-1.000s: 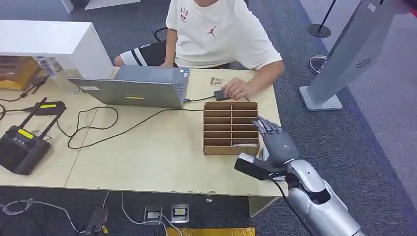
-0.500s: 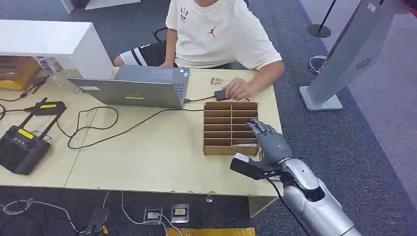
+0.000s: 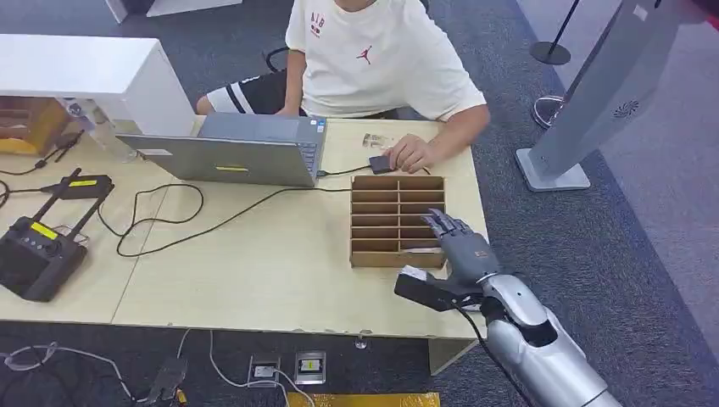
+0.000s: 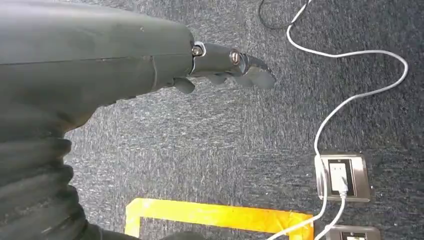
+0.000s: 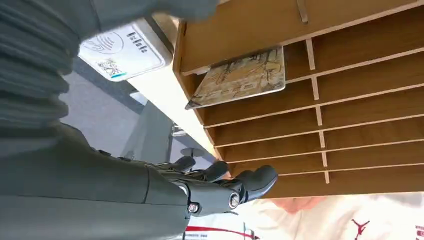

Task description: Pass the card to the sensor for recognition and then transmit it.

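A patterned card [image 5: 240, 77] stands leaning in a front right slot of the slotted wooden box [image 3: 373, 222]; in the head view the card [image 3: 421, 248] is a pale strip. A white card sensor [image 5: 122, 50] with a wave symbol sits on the table just in front of the box, beside the wrist [image 3: 413, 273]. My right hand [image 3: 460, 242] hovers over the box's right column, fingers stretched out [image 5: 250, 182] and holding nothing. My left hand [image 4: 225, 65] hangs above the carpet with nothing in it.
A person in a white shirt sits across the table, one hand [image 3: 409, 153] by a small black device [image 3: 378, 163]. A laptop [image 3: 229, 153], black cables [image 3: 169, 229] and a black controller [image 3: 38, 254] fill the left side. A grey stand [image 3: 593, 102] rises at right. Floor sockets [image 4: 342, 177] lie below.
My right hand has moved down a little over the box's right column. The card and the person have stayed put.
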You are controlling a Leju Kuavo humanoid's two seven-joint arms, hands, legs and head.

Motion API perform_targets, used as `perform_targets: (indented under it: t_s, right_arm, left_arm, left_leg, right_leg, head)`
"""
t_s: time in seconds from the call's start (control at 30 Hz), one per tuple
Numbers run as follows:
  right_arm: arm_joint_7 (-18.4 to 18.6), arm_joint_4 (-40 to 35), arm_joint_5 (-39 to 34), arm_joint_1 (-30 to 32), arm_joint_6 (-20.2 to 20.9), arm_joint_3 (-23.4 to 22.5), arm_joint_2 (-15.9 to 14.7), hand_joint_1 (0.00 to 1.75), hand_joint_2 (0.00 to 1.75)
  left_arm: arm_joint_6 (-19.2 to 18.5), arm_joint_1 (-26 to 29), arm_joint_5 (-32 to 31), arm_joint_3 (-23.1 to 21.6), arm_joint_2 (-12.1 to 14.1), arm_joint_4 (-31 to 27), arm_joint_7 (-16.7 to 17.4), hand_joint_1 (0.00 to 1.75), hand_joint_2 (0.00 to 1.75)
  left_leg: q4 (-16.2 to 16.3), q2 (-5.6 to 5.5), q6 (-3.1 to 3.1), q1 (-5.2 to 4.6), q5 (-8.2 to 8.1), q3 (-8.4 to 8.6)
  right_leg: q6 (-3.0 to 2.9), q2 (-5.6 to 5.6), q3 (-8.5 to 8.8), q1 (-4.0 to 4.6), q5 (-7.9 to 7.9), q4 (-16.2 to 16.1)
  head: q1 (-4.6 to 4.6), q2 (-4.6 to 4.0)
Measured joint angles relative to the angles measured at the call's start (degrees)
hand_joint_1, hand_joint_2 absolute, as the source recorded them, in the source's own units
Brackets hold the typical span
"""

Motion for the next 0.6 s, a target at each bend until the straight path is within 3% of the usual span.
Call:
perform_targets:
  t_s: [0.47,0.6]
  right_arm:
    - [0.9,0.0,-1.7,-0.7,1.5,0.0,0.0,1.75,1.75]
    - [0.9,0.0,-1.7,-0.9,1.5,0.0,0.1,1.75,1.75]
  left_arm:
    - [1.6,0.3,0.9,-0.2,-0.2,0.0,-0.2,0.0,1.75]
    - [0.4,0.3,0.8,-0.2,-0.2,0.0,-0.2,0.0,1.75]
  left_leg:
    - [0.0,0.0,0.0,0.0,0.0,0.0]
    - [0.0,0.0,0.0,0.0,0.0,-0.01]
  right_leg:
    - [0.0,0.0,0.0,0.0,0.0,0.0]
    - [0.0,-0.01,0.0,0.0,0.0,0.0]
  head:
    - [0.02,0.0]
    - [0.02,0.0]
